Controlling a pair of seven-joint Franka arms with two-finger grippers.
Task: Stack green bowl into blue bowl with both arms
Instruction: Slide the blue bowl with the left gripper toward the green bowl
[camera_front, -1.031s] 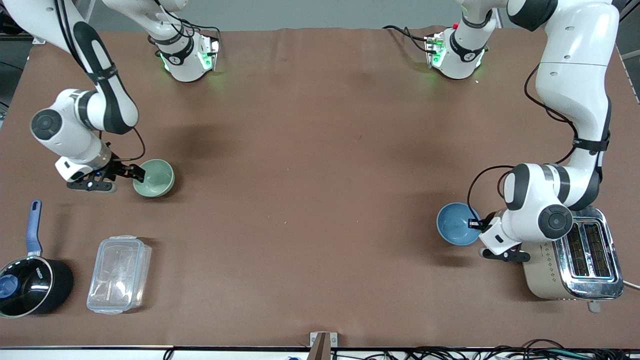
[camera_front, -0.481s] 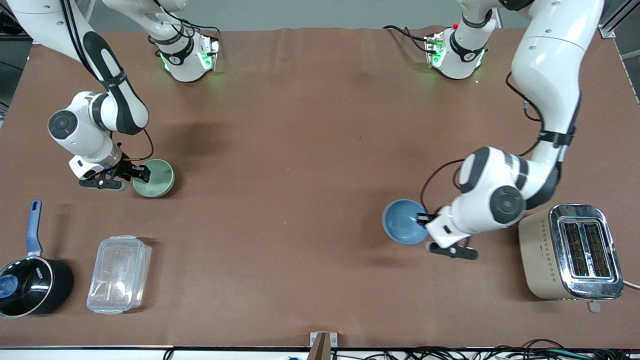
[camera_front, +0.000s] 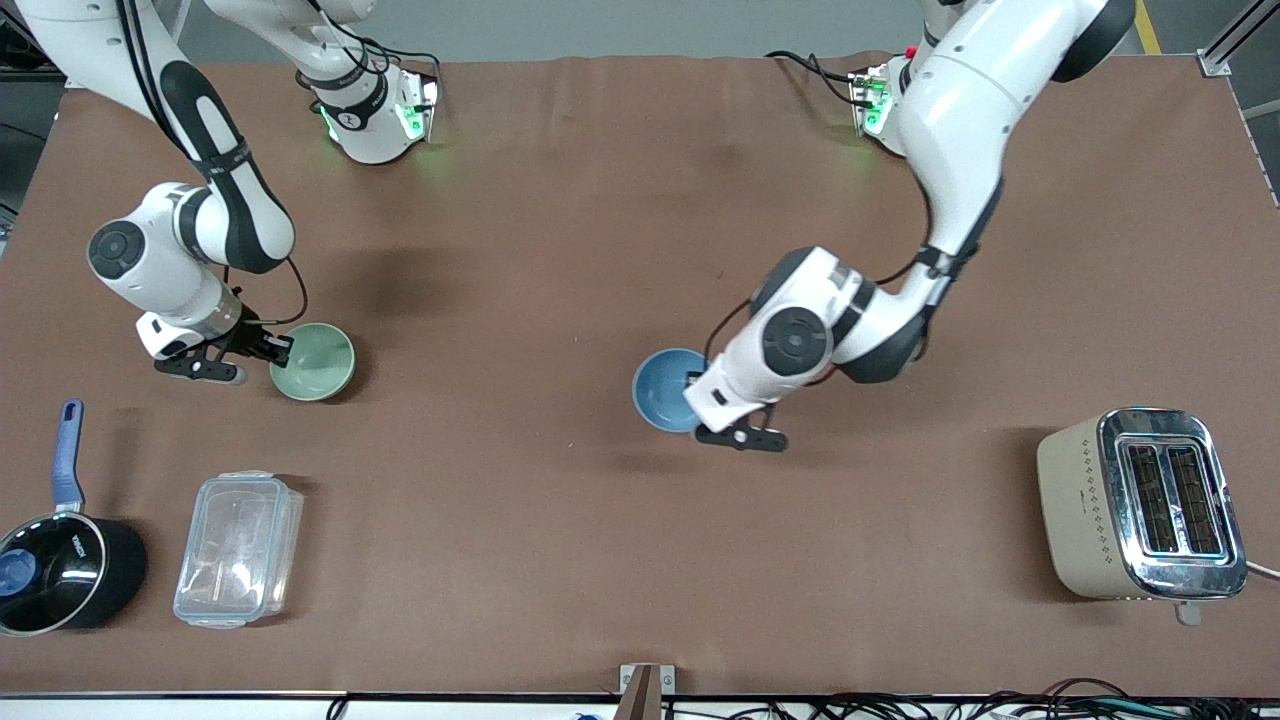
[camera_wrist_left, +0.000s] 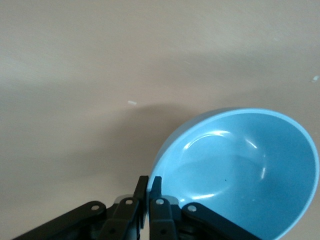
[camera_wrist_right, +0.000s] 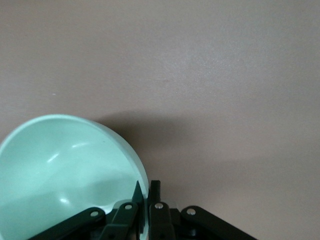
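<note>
- your green bowl (camera_front: 313, 361) is toward the right arm's end of the counter (camera_front: 560, 250), rim up, with a shadow under it that suggests it is raised off the surface; the front view alone does not settle that.
- the right gripper (camera_front: 275, 347) has it by the rim on the side facing that arm's end of the counter; in the right wrist view the green bowl (camera_wrist_right: 65, 175) has its wall pinched between the two fingers (camera_wrist_right: 156, 200), one inside and one outside, so the right gripper (camera_wrist_right: 145, 197) is clamped on it.
- your blue bowl (camera_front: 665, 388) is over the middle of the counter, well apart from the green bowl, tilted a little and casting a shadow lower down on the counter, so it is up in the air.
- the left gripper (camera_front: 697, 385) holds it at the rim on the side toward the left arm's end; the left wrist view shows the left gripper (camera_wrist_left: 149, 192) closed tight on the edge of the blue bowl (camera_wrist_left: 240, 170), with the fingers (camera_wrist_left: 156, 190) almost meeting across the thin wall.
- farther out, you have a toaster (camera_front: 1145, 505) at the left arm's end, nearer the front camera than the blue bowl.
- at the right arm's end, nearer the front camera than the green bowl, sit a clear lidded container (camera_front: 238, 548) and a black saucepan (camera_front: 62, 565) with a blue handle, just beside each other.
</note>
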